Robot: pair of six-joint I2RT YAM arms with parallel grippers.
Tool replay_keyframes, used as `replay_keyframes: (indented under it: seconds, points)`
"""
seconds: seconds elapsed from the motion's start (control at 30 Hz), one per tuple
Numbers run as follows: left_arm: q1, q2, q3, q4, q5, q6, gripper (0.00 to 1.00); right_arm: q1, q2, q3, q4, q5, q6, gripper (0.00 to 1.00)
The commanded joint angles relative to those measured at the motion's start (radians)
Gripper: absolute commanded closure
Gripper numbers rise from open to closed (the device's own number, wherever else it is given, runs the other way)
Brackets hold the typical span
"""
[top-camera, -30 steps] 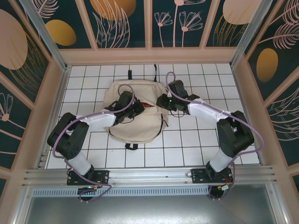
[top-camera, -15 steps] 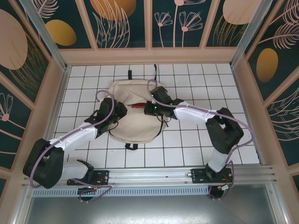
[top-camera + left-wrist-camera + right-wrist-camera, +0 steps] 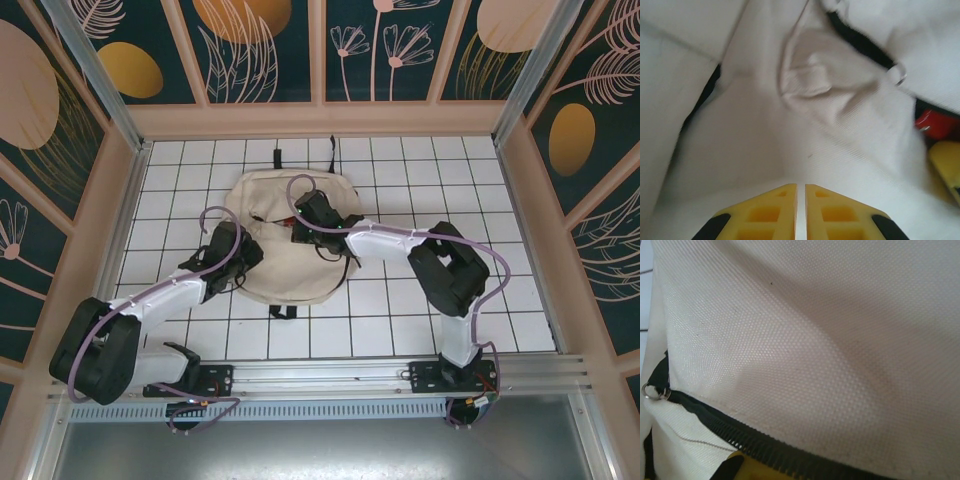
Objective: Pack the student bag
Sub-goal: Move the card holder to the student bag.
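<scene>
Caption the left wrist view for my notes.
Left gripper, yellow jaws nearly shut, close above the soft cream fabric backpack; a red item peeks out at right.

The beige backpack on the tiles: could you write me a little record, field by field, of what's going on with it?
Bag: beige student bag, lying flat on the white-tiled table
Opening: partly unzipped, something red showing inside
Left gripper: slightly open, low over the bag's fabric on its left side
Right gripper: shut, at the black zipper; what it grips is unclear
</scene>
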Motion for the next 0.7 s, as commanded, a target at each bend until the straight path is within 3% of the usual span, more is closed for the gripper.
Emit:
replay_keyframes:
  seconds: [0.0, 0.1, 0.23, 0.5, 0.67]
  points:
    - [0.004, -0.004, -0.005, -0.001, 0.012, 0.004, 0.86, -0.002, 0.033, 0.032, 0.114, 0.194, -0.018, 1.0]
    - [0.005, -0.004, 0.004, -0.013, 0.007, 0.012, 0.85, 0.008, 0.034, -0.001, 0.186, 0.22, -0.012, 0.99]
    - [0.004, 0.008, 0.018, -0.014, 0.015, 0.017, 0.84, 0.014, 0.038, -0.045, 0.264, 0.234, 0.033, 0.72]
    - [0.005, 0.047, 0.02, 0.016, 0.059, 0.011, 0.84, 0.003, 0.082, -0.002, 0.324, 0.15, 0.019, 0.83]
    - [0.006, 0.073, 0.018, 0.02, 0.083, 0.018, 0.85, -0.008, 0.103, 0.015, 0.32, 0.105, 0.017, 0.85]
